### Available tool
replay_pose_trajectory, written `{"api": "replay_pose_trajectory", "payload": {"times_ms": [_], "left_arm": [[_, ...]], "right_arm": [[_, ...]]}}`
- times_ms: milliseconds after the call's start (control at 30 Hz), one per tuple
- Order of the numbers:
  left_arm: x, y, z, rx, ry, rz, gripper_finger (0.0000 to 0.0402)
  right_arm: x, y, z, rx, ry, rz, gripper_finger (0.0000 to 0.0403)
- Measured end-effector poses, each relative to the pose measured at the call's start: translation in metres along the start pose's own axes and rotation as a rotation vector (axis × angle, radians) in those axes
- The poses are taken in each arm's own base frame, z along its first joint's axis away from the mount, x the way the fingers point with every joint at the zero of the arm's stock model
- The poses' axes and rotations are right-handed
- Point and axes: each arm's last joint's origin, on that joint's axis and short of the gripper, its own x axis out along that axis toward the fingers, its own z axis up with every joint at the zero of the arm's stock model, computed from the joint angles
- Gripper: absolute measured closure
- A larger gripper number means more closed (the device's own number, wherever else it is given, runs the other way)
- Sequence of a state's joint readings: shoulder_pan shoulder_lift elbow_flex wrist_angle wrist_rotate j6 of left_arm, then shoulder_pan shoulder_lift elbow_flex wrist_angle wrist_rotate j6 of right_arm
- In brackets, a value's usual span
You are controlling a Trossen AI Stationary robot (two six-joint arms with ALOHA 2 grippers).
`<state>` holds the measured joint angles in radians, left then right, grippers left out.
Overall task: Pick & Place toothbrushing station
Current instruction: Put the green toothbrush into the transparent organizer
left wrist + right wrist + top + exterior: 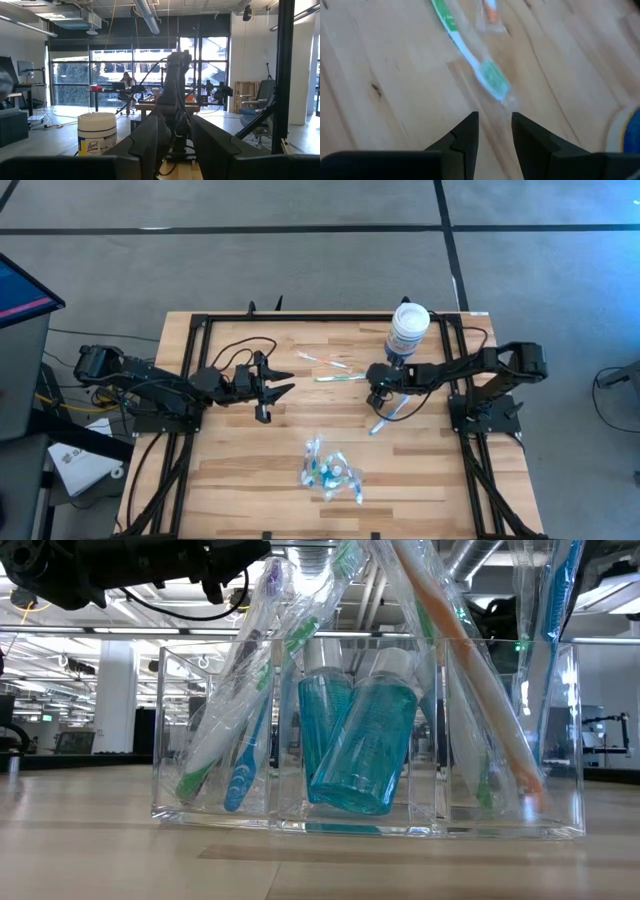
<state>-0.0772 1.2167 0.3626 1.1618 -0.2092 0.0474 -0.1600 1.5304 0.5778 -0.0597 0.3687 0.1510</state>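
Note:
The clear compartment tray (330,470) stands near the table's front edge. In the low view the tray (560,740) holds wrapped toothbrushes (240,770) leaning in its cells and teal bottles (360,750). A green-white wrapped toothbrush (470,55) lies flat on the wood just ahead of my right gripper (495,125), which tips down, open, with nothing between its fingers. In the high view that toothbrush (340,378) lies beside a pink-white one (325,360); a blue one (390,415) lies under the right arm. My left gripper (285,383) hovers open at mid-left.
A big white tub with a blue label (408,330) stands at the far right, close behind my right gripper (374,392); the left wrist view shows the tub (97,132) too. Black frame rails (190,380) run along the table's sides. Two wrapped toothbrushes lie on the wood between the arms.

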Motion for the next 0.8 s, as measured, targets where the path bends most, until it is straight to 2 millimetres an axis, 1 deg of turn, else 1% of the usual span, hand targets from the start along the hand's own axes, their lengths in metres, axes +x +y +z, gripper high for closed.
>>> {"api": "replay_pose_trajectory", "payload": {"times_ms": [100,200,433,667,800], "left_arm": [[0.000,0.000,0.000,0.000,0.000,0.000,0.0289],[0.000,0.000,0.000,0.001,0.003,0.003,0.0289],[0.000,0.000,-0.001,0.001,0.006,0.004,0.0289],[0.000,0.000,-0.002,0.004,0.017,0.006,0.0289],[0.000,0.000,-0.002,0.004,0.019,0.008,0.0289]], "right_arm": [[0.007,0.001,-0.003,-0.014,0.020,-0.027,0.0296],[0.013,0.002,0.000,-0.031,0.027,-0.039,0.0296],[0.023,0.004,0.014,-0.056,0.029,-0.054,0.0296],[0.022,0.005,0.027,-0.102,0.042,-0.075,0.0296],[0.021,0.005,0.030,-0.132,0.040,-0.078,0.0296]]}}
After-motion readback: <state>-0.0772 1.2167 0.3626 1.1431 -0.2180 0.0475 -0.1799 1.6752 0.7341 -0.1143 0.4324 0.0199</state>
